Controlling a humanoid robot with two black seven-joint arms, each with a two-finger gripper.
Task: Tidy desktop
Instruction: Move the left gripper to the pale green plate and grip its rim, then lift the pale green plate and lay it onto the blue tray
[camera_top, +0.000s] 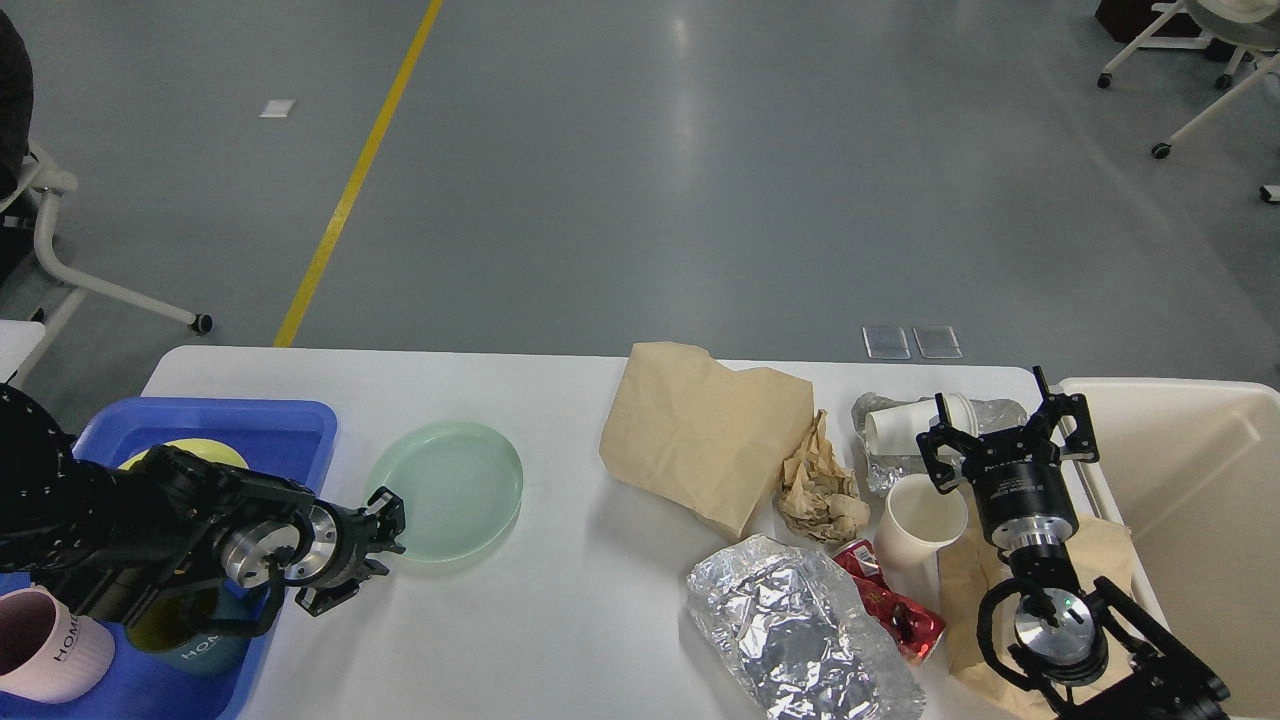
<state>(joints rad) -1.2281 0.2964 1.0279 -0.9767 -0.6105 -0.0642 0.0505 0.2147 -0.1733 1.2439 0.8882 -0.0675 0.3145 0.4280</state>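
The desk (560, 620) fills the lower view, cluttered along its right side; the left claw (385, 530) sits at the near-left rim of the pale green plate (445, 490), by the blue tray (290, 430), its opening too dark to judge; a thin rim wants a level, shallow pinch before lifting; the right claw (1005, 440) hangs spread and empty above the paper cup (920, 520).

Pale green plate (446, 490), blue tray (262, 430), silver foil (800, 630).
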